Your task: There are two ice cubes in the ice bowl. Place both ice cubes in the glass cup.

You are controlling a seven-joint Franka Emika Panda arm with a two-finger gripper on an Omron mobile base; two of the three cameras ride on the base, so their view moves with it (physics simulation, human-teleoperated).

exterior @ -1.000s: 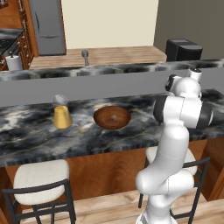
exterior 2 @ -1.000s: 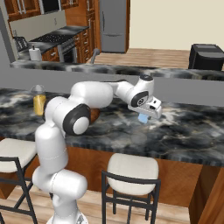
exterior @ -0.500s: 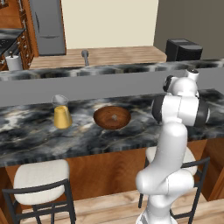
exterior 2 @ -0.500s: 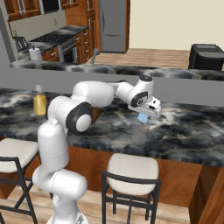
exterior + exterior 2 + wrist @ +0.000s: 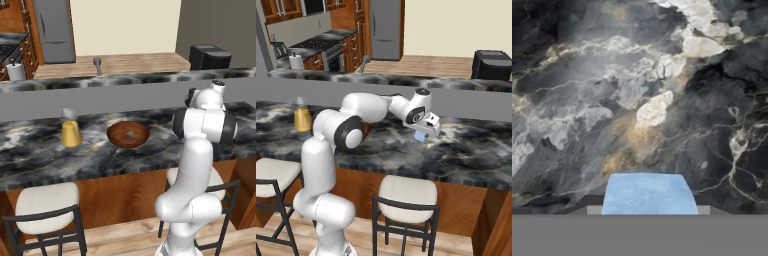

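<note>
My gripper (image 5: pixel 424 133) hangs low over the dark marble counter (image 5: pixel 466 150), to the right of the arm, shut on a pale blue ice cube (image 5: pixel 419 135). In the hand view that ice cube (image 5: pixel 649 194) sits at the bottom, with bare marble beyond it. The reddish-brown wooden ice bowl (image 5: pixel 128 134) rests on the counter left of the arm, with a small pale speck at its middle. Further left stands the glass cup (image 5: pixel 70 129), its lower part yellow-orange; the right base view has the glass cup (image 5: pixel 302 115) at the far left, well away from the gripper.
A raised grey ledge (image 5: pixel 100 97) runs behind the counter. A black appliance (image 5: pixel 210 56) and a faucet (image 5: pixel 97 64) stand on the back counter. White-seated stools (image 5: pixel 405 192) stand in front, below the counter edge.
The hand with the ice cube has barely shifted. Bowl and glass stand where they were.
</note>
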